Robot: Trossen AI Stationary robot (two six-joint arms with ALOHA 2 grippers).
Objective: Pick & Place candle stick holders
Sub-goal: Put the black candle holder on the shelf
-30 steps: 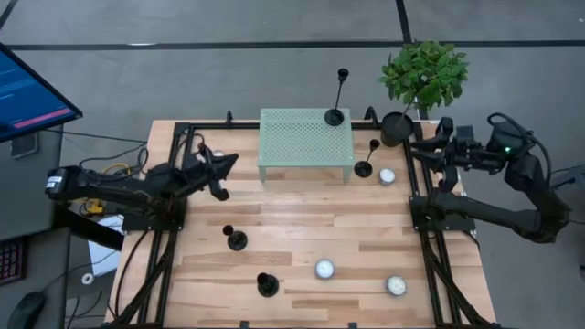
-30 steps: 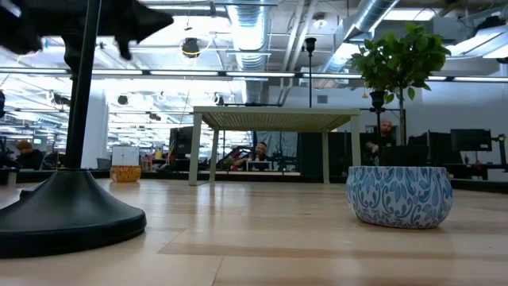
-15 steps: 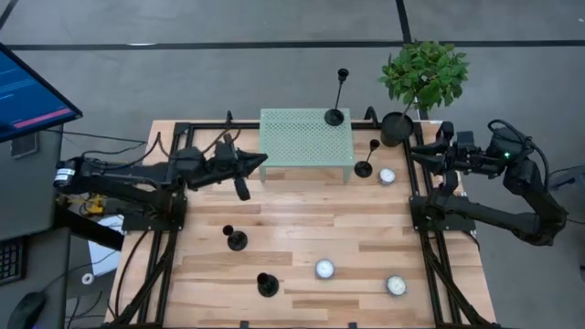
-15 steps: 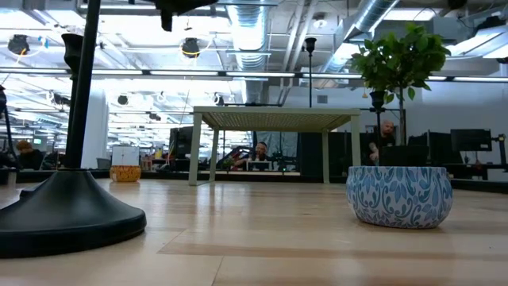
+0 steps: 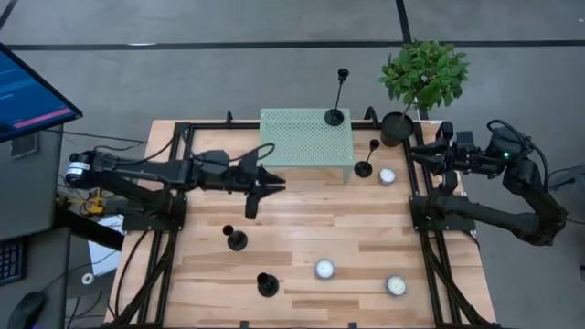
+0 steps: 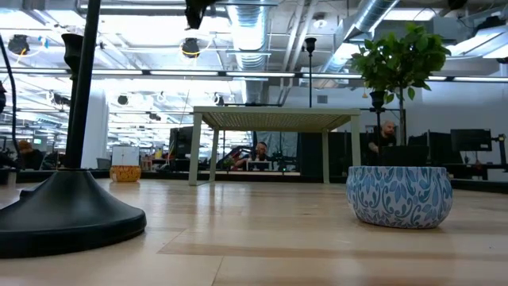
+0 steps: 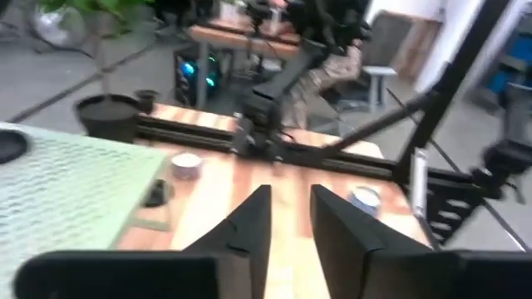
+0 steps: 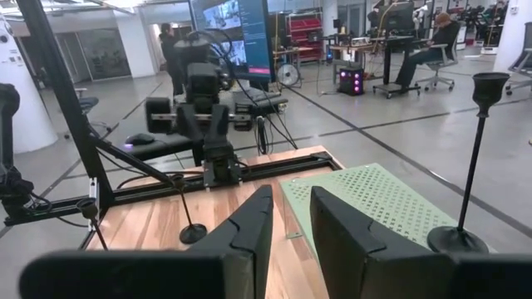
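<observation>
Left gripper [image 5: 271, 182] hovers mid-table, fingers slightly spread, holding nothing. Two candle stick holders [image 5: 237, 239] stand just below it toward the front edge; I'd drop straight over one stem and pinch low. One's on the green rack [image 5: 305, 143] already. Right gripper [image 5: 417, 153] waits by the plant pot [image 5: 397, 128], fingers parted.

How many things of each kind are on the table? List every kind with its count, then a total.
Candle stick holders: 4
Small round bowls: 4
Green mesh stand: 1
Potted plant: 1
Total: 10
</observation>
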